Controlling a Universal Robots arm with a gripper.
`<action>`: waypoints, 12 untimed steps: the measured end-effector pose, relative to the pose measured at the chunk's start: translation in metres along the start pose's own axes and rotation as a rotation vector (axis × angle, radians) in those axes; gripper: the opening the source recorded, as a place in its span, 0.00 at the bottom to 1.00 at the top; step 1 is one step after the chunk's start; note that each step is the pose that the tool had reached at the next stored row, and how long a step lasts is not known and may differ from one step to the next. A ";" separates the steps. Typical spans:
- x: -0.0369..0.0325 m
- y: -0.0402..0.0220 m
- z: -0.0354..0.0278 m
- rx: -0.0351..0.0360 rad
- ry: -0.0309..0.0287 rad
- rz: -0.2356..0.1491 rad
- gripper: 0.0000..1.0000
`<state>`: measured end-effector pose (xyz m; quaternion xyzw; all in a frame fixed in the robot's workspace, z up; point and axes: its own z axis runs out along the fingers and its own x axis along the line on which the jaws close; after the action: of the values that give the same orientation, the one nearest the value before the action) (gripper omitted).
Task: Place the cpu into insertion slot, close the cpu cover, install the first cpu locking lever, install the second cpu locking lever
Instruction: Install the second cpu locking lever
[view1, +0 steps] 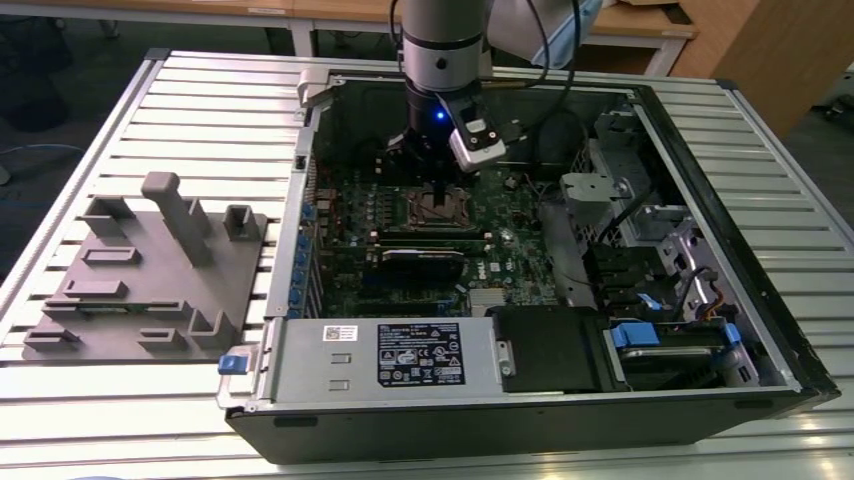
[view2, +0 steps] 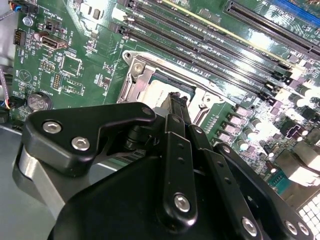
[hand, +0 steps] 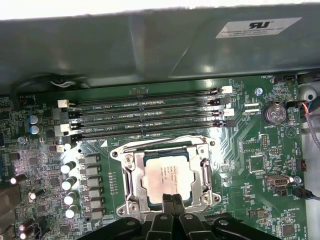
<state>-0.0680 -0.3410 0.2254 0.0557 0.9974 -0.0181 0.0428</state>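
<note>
The cpu (hand: 167, 172), a pale silver square chip, lies flat in the insertion slot (view1: 438, 208) on the green motherboard, hiding the slot's centre. The cpu cover (hand: 131, 172), a metal frame with a cut-out centre, lies flat around the chip. My gripper (hand: 172, 196) is shut, its two black fingers pressed together with nothing between them. Their tips hang over the near edge of the chip and cover. The second wrist view has the gripper (view2: 177, 100) pointing down at the cpu (view2: 159, 92) and the cover (view2: 135, 75). The exterior view places the gripper (view1: 438, 185) directly above the socket.
Long black memory slots (hand: 150, 117) run beside the socket, with the grey case wall (hand: 150, 45) behind them. Capacitors (hand: 70, 182) and a coin battery (hand: 274, 112) stand nearby. A grey fixture block (view1: 147, 270) sits at the exterior view's left; the power supply (view1: 387, 355) is at the front.
</note>
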 end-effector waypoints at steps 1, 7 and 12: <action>0.0000 0.0000 -0.0003 0.0002 0.0001 0.000 0.11; -0.0002 -0.0001 -0.0019 0.0002 0.0001 0.000 0.11; -0.0002 0.0000 -0.0024 -0.0003 0.0000 0.000 0.11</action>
<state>-0.0680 -0.3409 0.2278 0.0557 0.9974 -0.0180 0.0428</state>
